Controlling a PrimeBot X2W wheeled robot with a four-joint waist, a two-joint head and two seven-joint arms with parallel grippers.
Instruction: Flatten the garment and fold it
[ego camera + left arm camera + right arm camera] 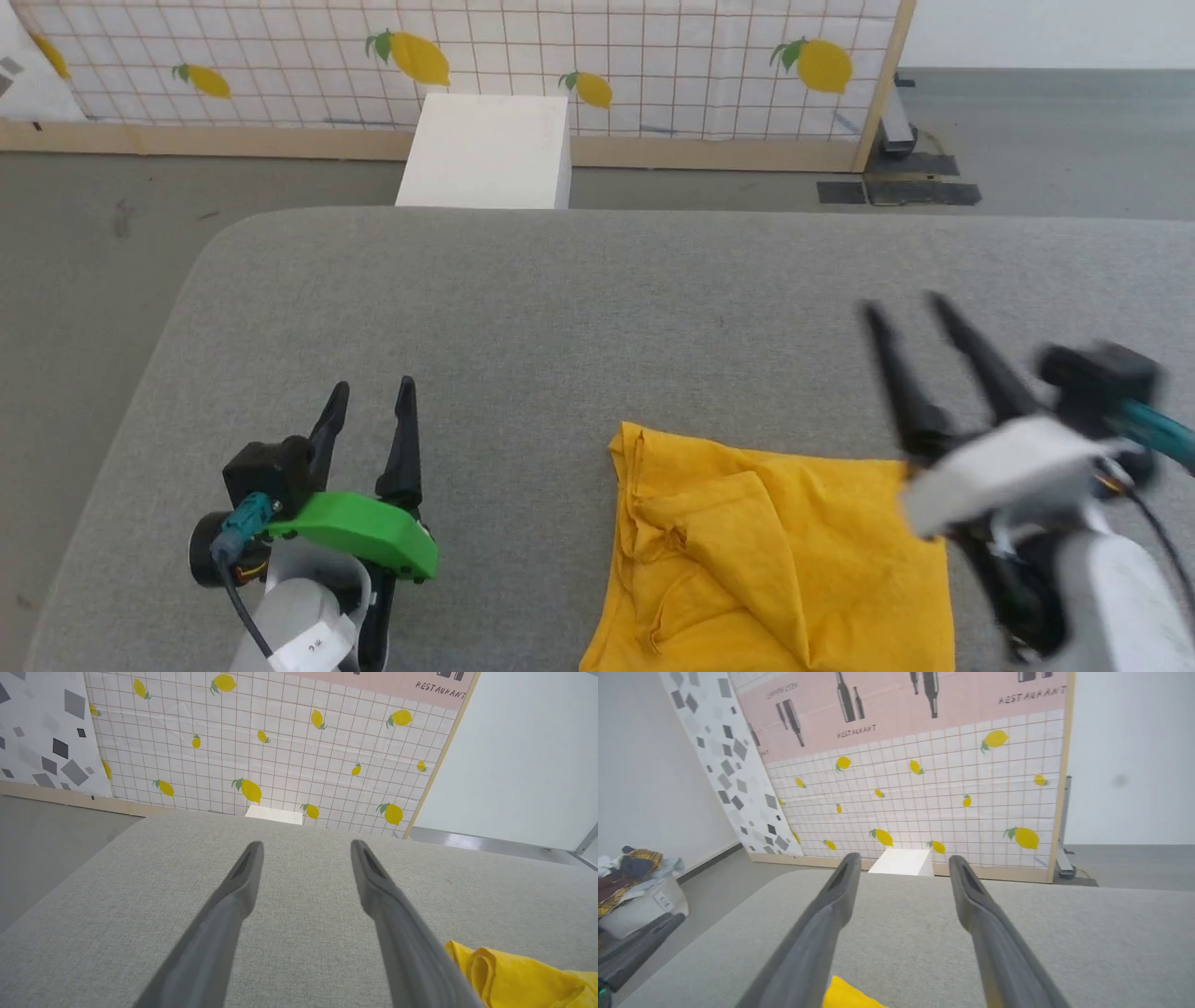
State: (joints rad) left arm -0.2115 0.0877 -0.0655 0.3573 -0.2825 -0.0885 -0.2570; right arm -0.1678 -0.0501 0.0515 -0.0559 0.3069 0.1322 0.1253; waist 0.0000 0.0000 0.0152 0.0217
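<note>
Garment (747, 560) cut off below (right gripper (901, 303) blurred).

One yellow garment (775, 551) lies near right on one grey padded table (560, 308); two grippers, the left gripper (373, 385) near left and the right gripper (906, 308) at right; two dark fingers (403, 439) on each; one white box (490, 149) beyond the far edge; five printed lemons (417, 58) on one gridded panel (653, 56) in the head view.

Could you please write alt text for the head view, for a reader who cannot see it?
A crumpled mustard-yellow cotton T-shirt lies partly folded near the front edge of a grey fabric-covered table. The right gripper, fingers apart and blurred, hangs at its right edge; the left gripper, also open, sits apart to its left.
</note>
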